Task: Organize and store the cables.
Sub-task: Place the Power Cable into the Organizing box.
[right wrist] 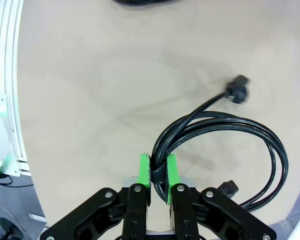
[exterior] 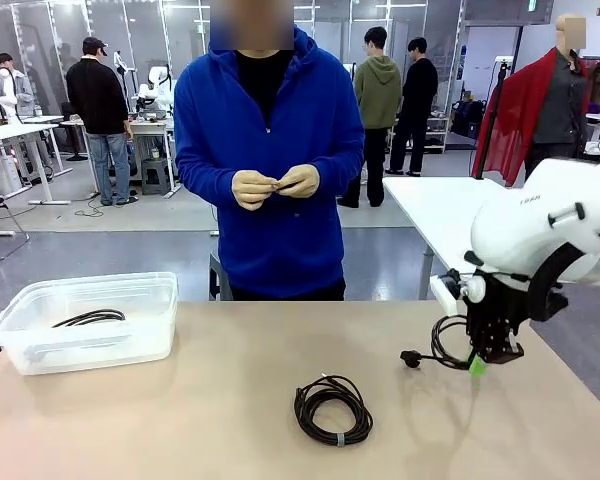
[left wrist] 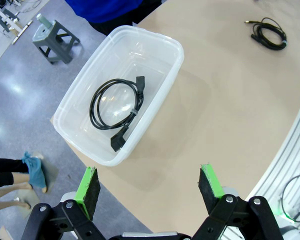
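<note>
- Banded coil: one of the cables, a black cord wound round and tied with a small pale band. It lies at 6 o'clock in the front view on the bare table. Nothing touches it, and we count it as not yet stored.
- Right gripper: its green pads are pinched together on the wrap of the gripped coil. In the front view the pair sits at 4 o'clock, with a plug end trailing toward 9 o'clock. We cannot tell whether this coil is clear of the tabletop.
- Left gripper: its pads stand wide apart with nothing between them. It hangs over the table edge, with the bin at 11 o'clock from it.
- Bin: a clear plastic tub at 9 o'clock in the front view. It holds the stored coil, a black coil with both plug ends inside.
- Person's hands: at 12 o'clock, brought together over something small that we cannot identify.
- Tally: one coil is stored, one is in the grip and one is loose on the table. We judge the task roughly a third done, with two carries to the bin remaining.
- Markings: small dark lettering shows on the casing of the right arm but is too small to read. We find no legible label on the cables or the bin.
</note>
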Available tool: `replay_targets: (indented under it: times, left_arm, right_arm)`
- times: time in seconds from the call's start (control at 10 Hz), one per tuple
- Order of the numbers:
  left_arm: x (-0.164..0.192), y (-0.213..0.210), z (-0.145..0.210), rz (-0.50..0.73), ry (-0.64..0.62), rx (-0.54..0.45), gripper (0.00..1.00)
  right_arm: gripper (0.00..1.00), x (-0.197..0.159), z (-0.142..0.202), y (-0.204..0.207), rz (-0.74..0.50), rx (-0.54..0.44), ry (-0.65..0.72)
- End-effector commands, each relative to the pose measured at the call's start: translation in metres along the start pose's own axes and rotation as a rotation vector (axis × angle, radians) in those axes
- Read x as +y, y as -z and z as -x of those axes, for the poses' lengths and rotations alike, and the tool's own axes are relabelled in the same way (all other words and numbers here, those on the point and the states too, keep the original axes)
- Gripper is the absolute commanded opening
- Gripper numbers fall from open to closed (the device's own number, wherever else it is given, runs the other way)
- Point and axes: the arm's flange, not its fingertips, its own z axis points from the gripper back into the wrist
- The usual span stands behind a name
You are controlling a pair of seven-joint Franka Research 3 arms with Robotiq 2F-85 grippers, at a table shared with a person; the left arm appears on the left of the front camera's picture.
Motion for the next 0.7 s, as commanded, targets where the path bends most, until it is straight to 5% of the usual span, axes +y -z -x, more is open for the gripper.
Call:
replay_targets:
  times: [0.0,0.6]
  left_arm:
    - [-0.002,-0.001,-0.001,-0.012,-0.010,0.010,1.00]
    - [-0.002,-0.001,-0.001,-0.012,-0.010,0.010,1.00]
  right_arm:
    - [0.00,0.002,-0.010,-0.025,0.009,-0.017,0.070]
    - [0.00,-0.009,-0.047,-0.072,0.007,-0.031,0.184]
